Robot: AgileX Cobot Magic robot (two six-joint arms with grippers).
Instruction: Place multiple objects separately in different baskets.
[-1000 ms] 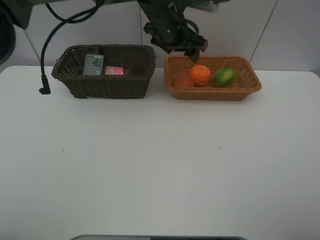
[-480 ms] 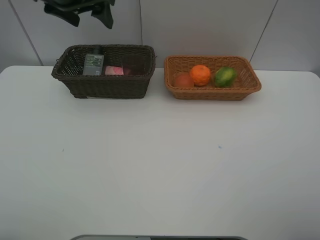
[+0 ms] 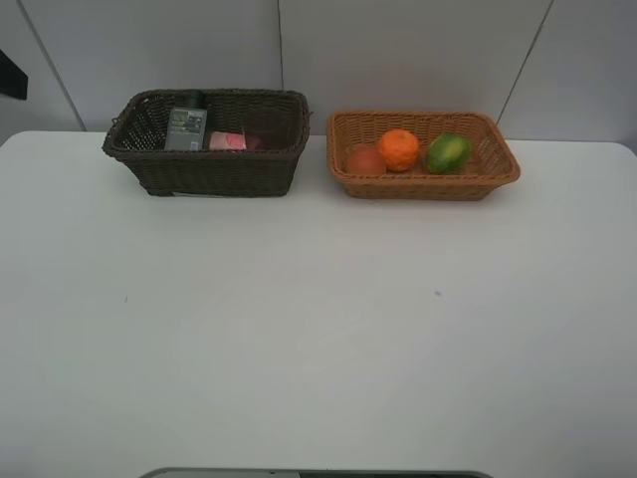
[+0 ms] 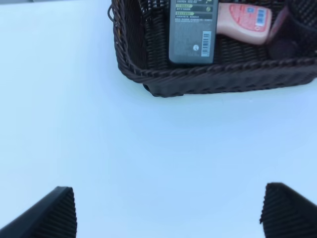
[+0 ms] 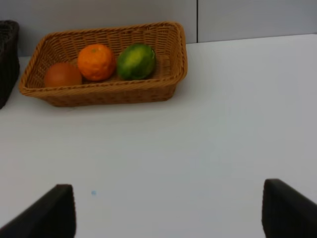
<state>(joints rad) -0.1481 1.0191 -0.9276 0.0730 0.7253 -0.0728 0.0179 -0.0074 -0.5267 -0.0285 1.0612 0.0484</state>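
- Baskets first: the dark brown basket [image 3: 206, 139] lies ahead of the left hand [image 4: 168, 208], well apart across bare desk [image 3: 318, 329]; the orange-tan basket [image 3: 423, 154] lies ahead of the right hand [image 5: 168, 210], equally far off.
- Both hands are spread wide and carry nothing, only their fingertips showing.
- Flat dark-green bottle [image 4: 193, 29] leans lengthwise, long axis pointing away from the left hand; its label carries a barcode and small print too fine to read.
- Pink bottle [image 4: 245, 17] lies just beside it, barcode showing.
- Tangerine [image 5: 96, 62] sits between the peach-like fruit [image 5: 62, 75] and green fruit [image 5: 136, 61].
- Sorting looks finished; nothing is left on the desk.
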